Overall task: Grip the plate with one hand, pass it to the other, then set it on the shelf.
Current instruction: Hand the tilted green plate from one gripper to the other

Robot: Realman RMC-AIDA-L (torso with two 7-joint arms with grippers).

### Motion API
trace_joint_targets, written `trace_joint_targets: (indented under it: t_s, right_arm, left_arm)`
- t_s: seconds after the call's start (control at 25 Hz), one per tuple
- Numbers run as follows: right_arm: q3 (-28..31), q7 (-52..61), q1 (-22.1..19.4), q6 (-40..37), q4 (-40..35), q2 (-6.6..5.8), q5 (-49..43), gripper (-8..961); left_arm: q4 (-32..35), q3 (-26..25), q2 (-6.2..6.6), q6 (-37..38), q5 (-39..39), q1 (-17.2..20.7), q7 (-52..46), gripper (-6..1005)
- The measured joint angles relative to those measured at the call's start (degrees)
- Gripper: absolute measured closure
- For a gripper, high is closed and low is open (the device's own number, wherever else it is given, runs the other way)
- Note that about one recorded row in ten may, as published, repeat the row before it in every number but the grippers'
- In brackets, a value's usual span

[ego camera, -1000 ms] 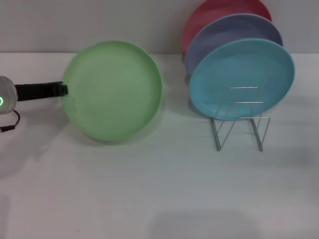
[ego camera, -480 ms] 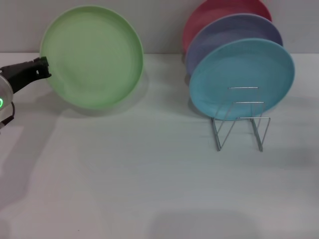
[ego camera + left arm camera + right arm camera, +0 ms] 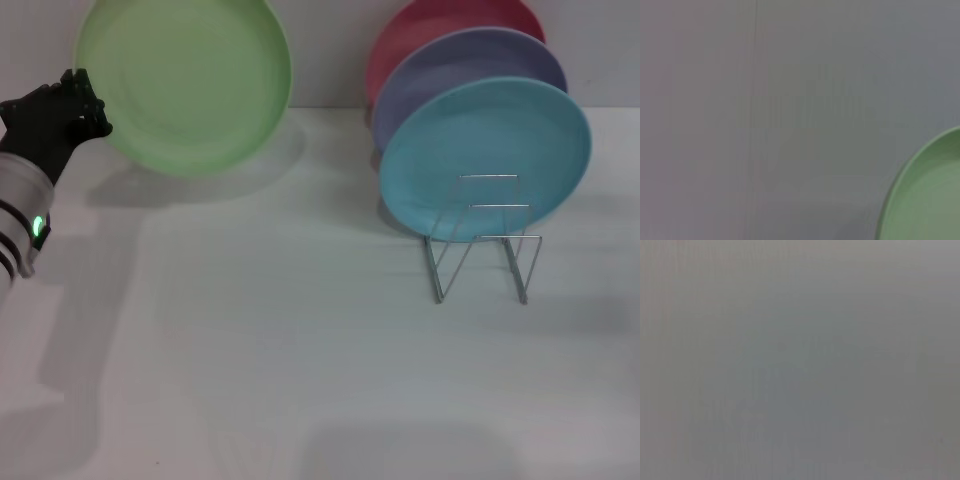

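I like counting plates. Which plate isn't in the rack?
The green plate. The left hand holds it by the rim, lifted off the table, while the blue, purple and pink ones stand in the rack.

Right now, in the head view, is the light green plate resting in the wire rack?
No. The left gripper holds the light green plate up, apart from the wire rack.

A plain grey wall (image 3: pixel 320 50) rises behind a white table (image 3: pixel 300 380) under soft light.
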Motion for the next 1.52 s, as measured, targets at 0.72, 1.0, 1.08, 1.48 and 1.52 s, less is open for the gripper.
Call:
trace_joint_targets:
  t_s: [0.72,1.0,1.08,1.48,1.52]
  right_arm:
    - [0.0,-0.1,-0.3,0.0,-0.1,0.22,0.0,229]
    - [-0.1,-0.1,-3.6,-6.1,1.9,1.33,-1.4,230]
    - [-0.1,-0.1,-5.1,-9.6,3.4,1.38,-3.0,230]
    - [-0.1,-1.5,-11.3,-19.0,10.3,1.64,-13.8,230]
    - [-0.1,-3.4,-11.8,-19.7,11.6,1.71,-14.9,230]
  left_arm:
    - [-34.5,15.9,-0.4,49.1,10.8,-4.0,-40.2,958]
    - [-40.0,18.4,-0.6,56.9,10.8,-2.6,-43.3,957]
    - [-40.1,19.1,-0.7,57.4,10.8,-2.0,-42.6,957]
    - [-39.4,24.2,-1.04,57.7,10.1,-1.2,-36.8,956]
    - [-39.4,24.6,-1.03,57.6,10.1,-1.3,-36.1,955]
